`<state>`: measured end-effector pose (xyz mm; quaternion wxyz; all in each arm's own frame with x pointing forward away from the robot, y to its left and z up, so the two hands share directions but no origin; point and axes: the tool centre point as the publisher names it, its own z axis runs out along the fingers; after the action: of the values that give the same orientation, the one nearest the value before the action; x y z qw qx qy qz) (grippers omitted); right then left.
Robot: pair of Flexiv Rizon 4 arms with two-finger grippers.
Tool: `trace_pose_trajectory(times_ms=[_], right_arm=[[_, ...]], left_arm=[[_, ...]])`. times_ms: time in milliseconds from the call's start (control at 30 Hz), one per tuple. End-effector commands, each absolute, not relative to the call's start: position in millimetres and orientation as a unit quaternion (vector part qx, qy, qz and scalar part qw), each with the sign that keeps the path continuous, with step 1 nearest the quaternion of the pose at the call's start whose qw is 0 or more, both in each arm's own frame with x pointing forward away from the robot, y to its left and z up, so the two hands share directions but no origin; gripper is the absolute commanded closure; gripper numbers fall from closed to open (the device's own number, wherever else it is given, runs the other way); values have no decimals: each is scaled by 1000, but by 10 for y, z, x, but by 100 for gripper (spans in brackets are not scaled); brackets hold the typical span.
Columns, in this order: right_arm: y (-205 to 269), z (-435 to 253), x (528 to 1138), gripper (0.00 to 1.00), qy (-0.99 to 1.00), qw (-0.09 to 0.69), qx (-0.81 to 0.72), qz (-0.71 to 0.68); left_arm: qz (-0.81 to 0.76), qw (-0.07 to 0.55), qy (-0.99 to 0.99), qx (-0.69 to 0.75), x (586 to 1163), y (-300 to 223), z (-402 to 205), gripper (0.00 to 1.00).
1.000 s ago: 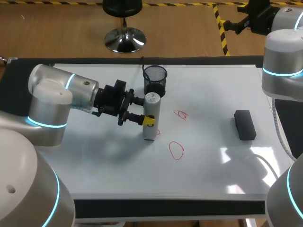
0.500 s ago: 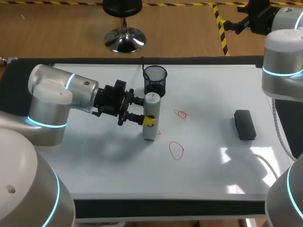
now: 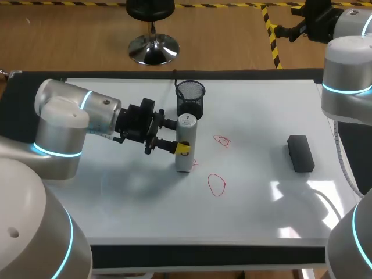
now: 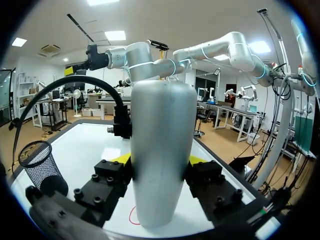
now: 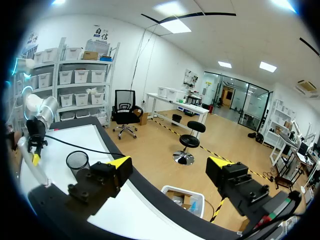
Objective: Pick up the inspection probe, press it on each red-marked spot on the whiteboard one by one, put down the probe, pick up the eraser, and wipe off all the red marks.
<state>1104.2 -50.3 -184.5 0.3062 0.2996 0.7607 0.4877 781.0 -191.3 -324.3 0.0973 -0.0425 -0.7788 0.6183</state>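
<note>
Your left tool [image 3: 177,135] is clenched on the inspection probe [image 3: 185,143], one yellow-tipped finger on its far side and one on its near side. The probe stands upright on the whiteboard [image 3: 116,192], a little left of the middle. From above it is a plain, pale cylinder with a flat round cap that carries a small dark mark. In the left wrist view the probe [image 4: 162,150] is smooth and silvery-grey with rounded shoulders, and it fills the gap between the fingers of the left tool [image 4: 160,160]. Its foot rests at a small red mark [image 3: 193,164] that shows only in part to its right. A second red mark [image 3: 222,140] lies farther right, and a larger red loop [image 3: 216,185] lies nearer to you; both are apart from the probe. A black mesh cup [image 3: 190,99] stands just beyond the probe on the far side. The eraser [image 3: 300,153], a black block, lies flat well to the right on the board, untouched. Your right arm [image 3: 347,75] rises at the right edge of the worktop. In the right wrist view, your right tool [image 5: 170,165] is released, its fingers spread wide with nothing between them.
</note>
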Motion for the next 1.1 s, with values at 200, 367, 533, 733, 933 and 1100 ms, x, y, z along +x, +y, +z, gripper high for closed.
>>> trace_pose_trajectory(times_ms=[200,367,533,733,933,1100], right_arm=[[-481,-1744,11029,0,760,297,286,502],[-491,-1466,10913,0,778,266,209,530],[-661,-1142,10793,0,811,244,136,515],[-940,-828,10505,0,910,191,43,366],[-940,-828,10505,0,910,191,43,366],[-940,-828,10505,0,910,191,43,366]], left_arm=[[619,97,-778,-42,7767,-1907,-3355,100],[619,97,-778,-42,7767,-1907,-3355,100],[619,97,-778,-42,7767,-1907,-3355,100],[619,97,-778,-42,7767,-1907,-3355,100],[619,97,-778,-42,7767,-1907,-3355,100],[619,97,-778,-42,7767,-1907,-3355,100]])
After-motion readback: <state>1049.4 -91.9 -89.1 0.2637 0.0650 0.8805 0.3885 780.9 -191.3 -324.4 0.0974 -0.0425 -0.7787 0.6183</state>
